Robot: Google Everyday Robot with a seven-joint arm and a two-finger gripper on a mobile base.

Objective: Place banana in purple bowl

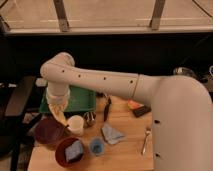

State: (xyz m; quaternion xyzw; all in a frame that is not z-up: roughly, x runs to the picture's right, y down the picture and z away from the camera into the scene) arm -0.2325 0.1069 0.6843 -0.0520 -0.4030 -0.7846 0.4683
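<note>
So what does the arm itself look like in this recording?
The arm is a thick tube in white to cream casing with rounded joints, a row of small dark dots along its side and a faint seam ring near the elbow. No loose cables show. The gripper, above the left of the table, looks pale cream.

Light comes from above and behind the glossy white robot arm (pixel 100 82), leaving a soft sheen along its upper shell. Behind the arm, a wide band is almost black. Below the arm, the pale wooden worktop (pixel 127 152) looks warm and dim. The tool (pixel 59 109) hangs in the arm's shade, just above the round purple-maroon bowl (pixel 37 131), which is dark inside.
</note>
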